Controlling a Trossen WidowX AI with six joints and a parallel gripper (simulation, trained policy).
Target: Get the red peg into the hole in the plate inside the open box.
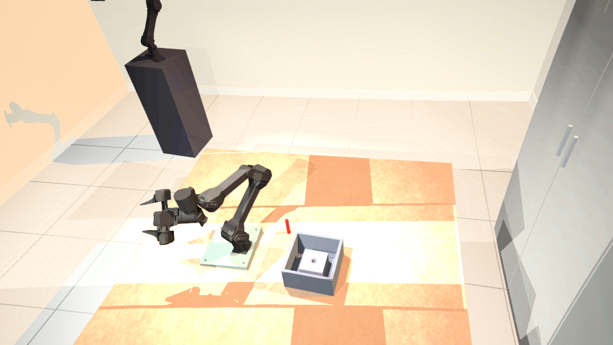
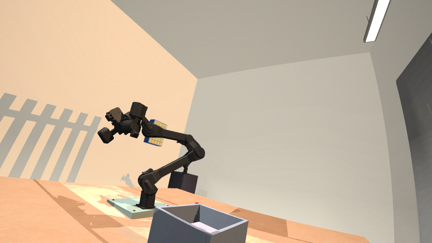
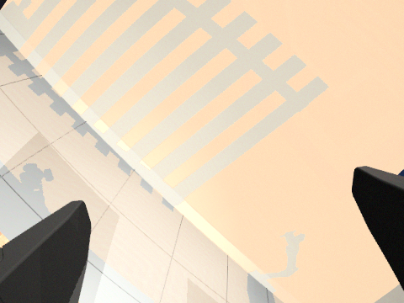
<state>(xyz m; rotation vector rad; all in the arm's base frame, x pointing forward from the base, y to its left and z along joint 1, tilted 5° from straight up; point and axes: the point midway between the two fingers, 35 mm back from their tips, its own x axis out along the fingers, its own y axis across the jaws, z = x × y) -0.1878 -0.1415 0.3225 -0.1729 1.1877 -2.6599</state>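
Note:
The red peg (image 1: 287, 226) stands upright on the table, just behind the box's back left corner; only its top (image 2: 196, 203) shows over the box rim in the exterior view. The open grey box (image 1: 308, 283) (image 2: 181, 230) holds a white plate (image 1: 309, 267) (image 2: 201, 225) at its bottom. The plate's hole (image 1: 313, 260) shows in the top view, with no peg in it. My gripper (image 1: 142, 217) (image 3: 224, 199) is wide open with nothing between its fingers. It hangs high at the left, beyond the arm's base, pointing at the left wall, far from peg and box.
The arm's base stands on a pale green mounting plate (image 1: 220, 257) (image 2: 129, 211), left of the box. A dark pedestal (image 1: 171, 102) (image 2: 183, 180) with another arm stands behind the table. A grey cabinet (image 1: 548, 205) is at the right. Shadows cross the table and the left wall.

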